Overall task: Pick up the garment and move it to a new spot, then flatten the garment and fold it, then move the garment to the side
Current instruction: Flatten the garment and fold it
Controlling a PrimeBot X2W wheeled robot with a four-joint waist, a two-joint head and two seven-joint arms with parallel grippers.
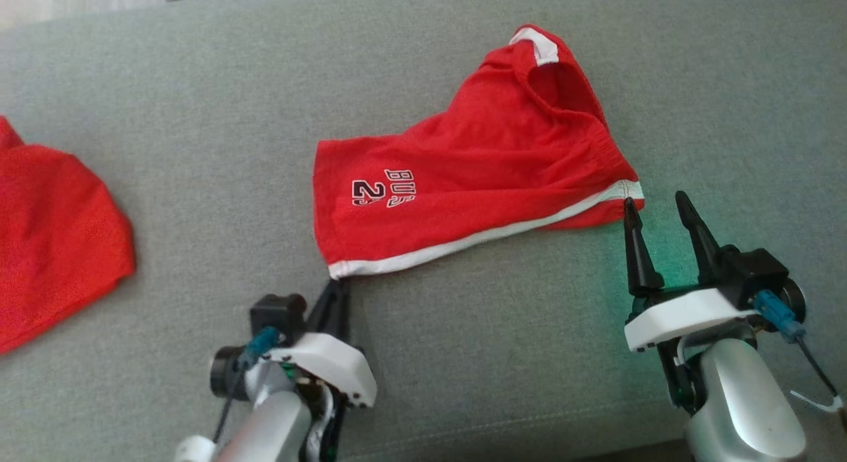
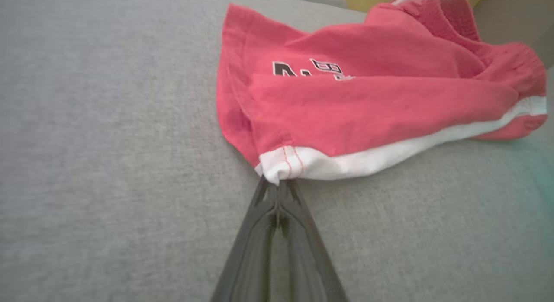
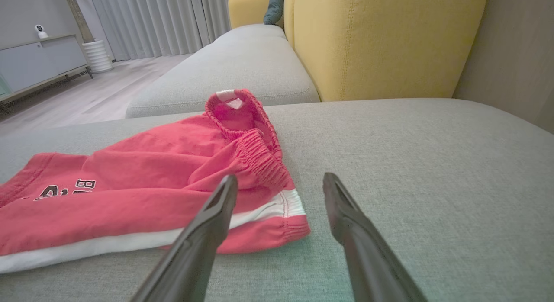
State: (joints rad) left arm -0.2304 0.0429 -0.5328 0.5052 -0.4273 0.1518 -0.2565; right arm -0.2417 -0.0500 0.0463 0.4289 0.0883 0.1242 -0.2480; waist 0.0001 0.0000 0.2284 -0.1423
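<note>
Red shorts (image 1: 476,164), lying rumpled about midway between the near and far edges of the grey seat (image 1: 165,118), right of centre in the head view. The cloth was thin knit, judged light, limp and not fragile; it would sag and drape from any single hold, and loose layers could slip apart. The white hem (image 1: 476,240) faced the near edge. The gathered waistband (image 3: 259,159) stood up in a loop on the robot's right. The firmest places to take hold appeared to be the stitched hem corner and the thick elastic end, a pair that would let the cloth be stretched flat. The left gripper (image 2: 277,183) had closed on the hem's left corner, the white edge pinched between its tips. The right gripper (image 1: 655,200) stood with jaws apart just beside the waistband end, holding nothing. A second red cloth (image 1: 53,237) lay well apart, toward the seat's left edge.
</note>
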